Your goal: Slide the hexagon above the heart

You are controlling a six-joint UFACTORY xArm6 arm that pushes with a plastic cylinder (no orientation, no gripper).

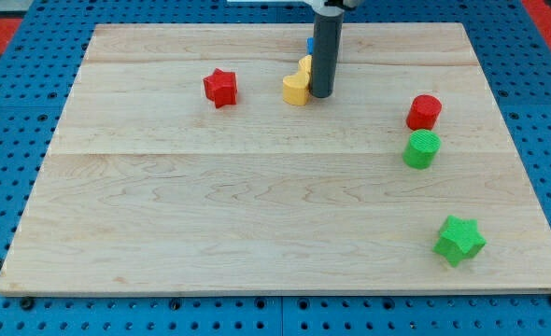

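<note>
A yellow heart lies on the wooden board near the view's top centre. A second yellow block, its shape unclear, touches the heart's upper right side and is partly hidden by my rod. My tip rests on the board just right of the heart, touching or almost touching it. A blue block peeks out behind the rod, above the yellow blocks. A red rounded block, hexagon or cylinder, sits at the right.
A red star lies left of the heart. A green rounded block sits just below the red rounded one. A green star lies at the lower right, near the board's edge.
</note>
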